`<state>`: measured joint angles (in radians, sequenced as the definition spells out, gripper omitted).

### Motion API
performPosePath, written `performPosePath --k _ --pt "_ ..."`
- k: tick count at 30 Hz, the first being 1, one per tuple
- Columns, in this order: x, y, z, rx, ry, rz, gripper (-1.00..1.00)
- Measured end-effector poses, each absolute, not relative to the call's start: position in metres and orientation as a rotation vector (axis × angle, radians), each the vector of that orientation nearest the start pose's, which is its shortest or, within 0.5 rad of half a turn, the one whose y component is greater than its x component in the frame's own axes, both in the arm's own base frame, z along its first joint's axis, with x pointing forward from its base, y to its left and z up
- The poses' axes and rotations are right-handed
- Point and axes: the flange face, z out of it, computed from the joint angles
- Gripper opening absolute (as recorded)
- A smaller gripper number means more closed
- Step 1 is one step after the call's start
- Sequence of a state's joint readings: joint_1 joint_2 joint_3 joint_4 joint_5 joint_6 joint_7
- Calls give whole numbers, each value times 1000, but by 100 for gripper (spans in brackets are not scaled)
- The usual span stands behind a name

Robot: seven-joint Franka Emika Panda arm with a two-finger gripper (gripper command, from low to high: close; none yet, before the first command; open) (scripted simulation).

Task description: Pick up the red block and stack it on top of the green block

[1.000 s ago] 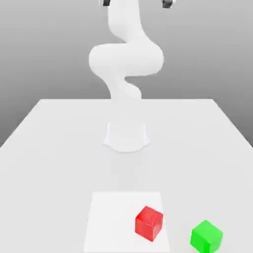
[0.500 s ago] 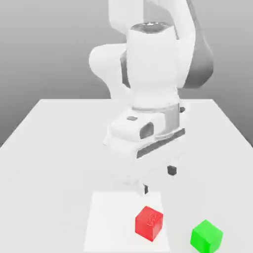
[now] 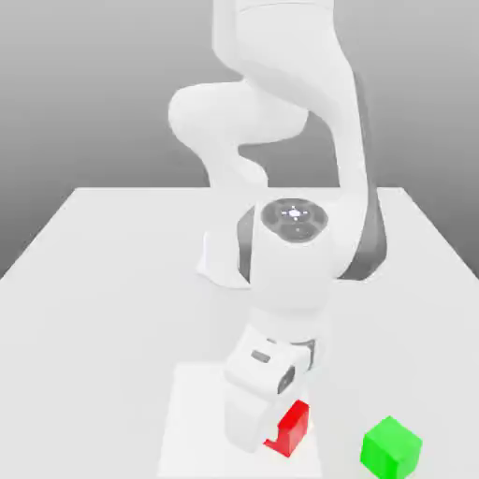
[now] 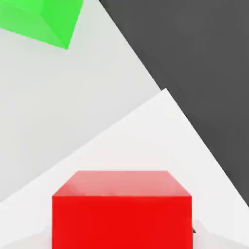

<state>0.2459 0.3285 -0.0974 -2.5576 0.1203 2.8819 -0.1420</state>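
So nearest the camera in the exterior view there's the green block [image 3: 391,449], sitting on the table [image 3: 122,281] off toward the exterior view's right, well apart from the red one. The red block [image 3: 294,429] is down on the white square [image 3: 192,412], near its edge on the green block's side, and partly hidden behind the gripper [image 3: 265,438]. That gripper is right down at the block, and honestly I can't tell if it's open, closed or gripping anything. The hand view has the red block big and close, with the green one farther off. Behind all that, the arm [image 3: 292,271] bends up and back to its base [image 3: 224,257] on the table.
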Motion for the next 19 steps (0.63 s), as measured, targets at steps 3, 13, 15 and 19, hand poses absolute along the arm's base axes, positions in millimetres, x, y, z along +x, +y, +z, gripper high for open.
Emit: performPosePath --k 3,13,15,19 --pt "442 56 177 -3130 -283 0 -100" --pt "472 184 225 -3090 -562 2 -100" --pt "472 188 200 -3089 -571 2 -100" --pt "472 189 188 -3089 -572 2 100"
